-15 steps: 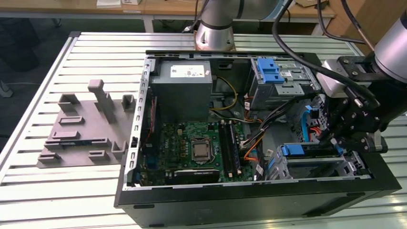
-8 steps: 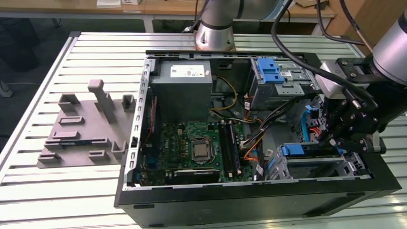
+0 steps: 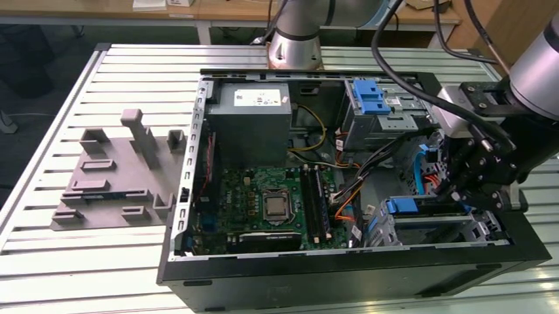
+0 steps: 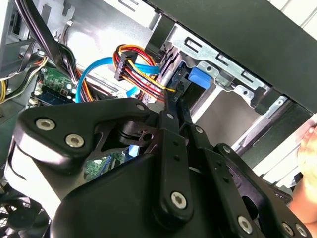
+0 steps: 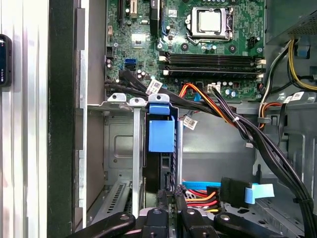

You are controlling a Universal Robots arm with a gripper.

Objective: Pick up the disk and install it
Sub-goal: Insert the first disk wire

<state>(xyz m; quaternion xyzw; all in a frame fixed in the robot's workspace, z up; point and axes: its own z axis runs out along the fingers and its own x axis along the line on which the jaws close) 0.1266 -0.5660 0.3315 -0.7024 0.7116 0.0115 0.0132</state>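
Fingers (image 5: 171, 194) seem closed on disk (image 5: 161, 136) edge

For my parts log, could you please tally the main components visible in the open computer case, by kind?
Power supply: 1
Motherboard: 1
CPU socket: 1
Drive bays: 2 (upper, lower)
Disk with blue carrier: 1
Total: 6
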